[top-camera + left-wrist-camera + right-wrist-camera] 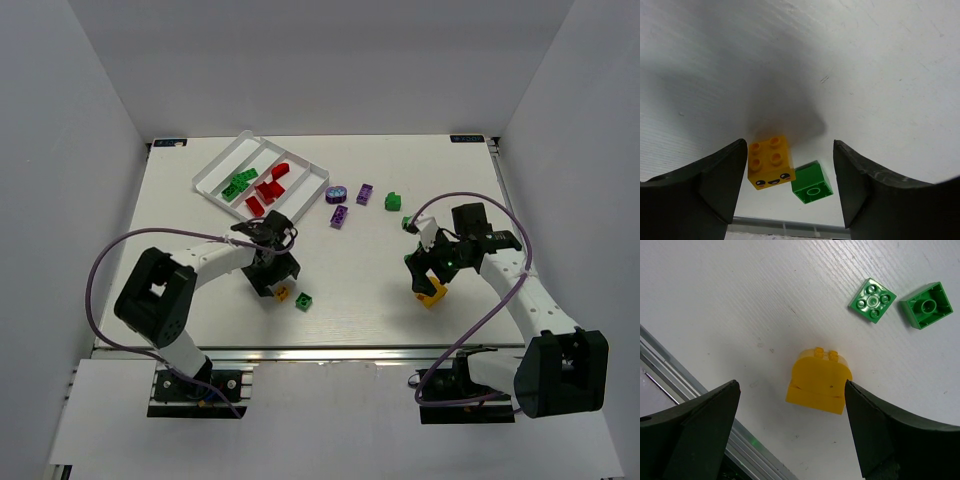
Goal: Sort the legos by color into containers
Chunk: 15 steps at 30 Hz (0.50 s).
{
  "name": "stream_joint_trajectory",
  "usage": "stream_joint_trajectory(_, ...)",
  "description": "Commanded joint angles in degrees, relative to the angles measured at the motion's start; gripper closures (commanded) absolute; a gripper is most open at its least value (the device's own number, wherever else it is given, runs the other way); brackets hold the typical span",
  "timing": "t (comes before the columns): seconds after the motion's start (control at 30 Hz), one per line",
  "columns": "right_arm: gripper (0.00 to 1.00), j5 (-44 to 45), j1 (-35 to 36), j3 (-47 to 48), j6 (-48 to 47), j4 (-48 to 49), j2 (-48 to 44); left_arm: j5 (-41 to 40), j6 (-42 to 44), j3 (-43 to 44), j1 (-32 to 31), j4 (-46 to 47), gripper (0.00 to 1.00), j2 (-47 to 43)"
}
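The white tray (215, 170) at the back left has four long containers; green legos (240, 185) and red legos (270, 186) lie in two of them. My left gripper (272, 283) (790, 150) hangs open over a yellow-orange smiley brick (769, 161), which sits against its left finger (722, 182). An upturned green brick (812, 182) lies beside it. My right gripper (430, 280) (791, 388) stands open astride a yellow brick (819, 382) on the table, touching neither finger.
Loose on the table are a round purple piece (336, 192), two purple bricks (365, 194) (339, 216) and three other green bricks (393, 201) (408, 224). The table's metal front rail (700, 400) runs close to both grippers.
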Motion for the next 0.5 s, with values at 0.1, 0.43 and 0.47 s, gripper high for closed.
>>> stream_joint_trajectory(0.1, 0.11, -1.75, 0.06, -0.08, 0.57, 2.0, -0.36, -1.35, -0.08, 2.79, -0.6, -2.34, 0.27, 1.03)
stream_joint_trajectory(0.43, 0.11, -2.46, 0.06, 0.97, 0.92, 2.43, 1.93, -1.53, 0.71, 3.76, -2.1, -6.46, 0.24, 1.91)
stream_joint_trajectory(0.47, 0.11, -2.46, 0.06, 1.15, 0.92, 2.52, 2.1, -1.53, 0.54, 3.23, -2.18, -6.47, 0.24, 1.65)
